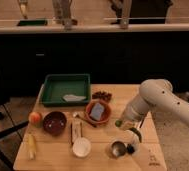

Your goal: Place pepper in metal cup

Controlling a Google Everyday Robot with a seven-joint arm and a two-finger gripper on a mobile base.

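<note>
My gripper (127, 129) hangs from the white arm at the right side of the wooden table. It is shut on the pepper (134, 133), a slim dark-green piece with a lighter end showing at its left. The gripper holds it just above and slightly to the right of the metal cup (119, 148). The cup is a small silver cylinder standing upright near the table's front edge. The pepper is above the cup's rim, not inside it.
A white round cup (81, 147) stands left of the metal cup. Also on the table are an orange bowl holding a blue item (98, 111), a maroon bowl (54, 122), a red-orange fruit (35, 118), a pale yellow item (32, 146) and a green tray (65, 90) at the back.
</note>
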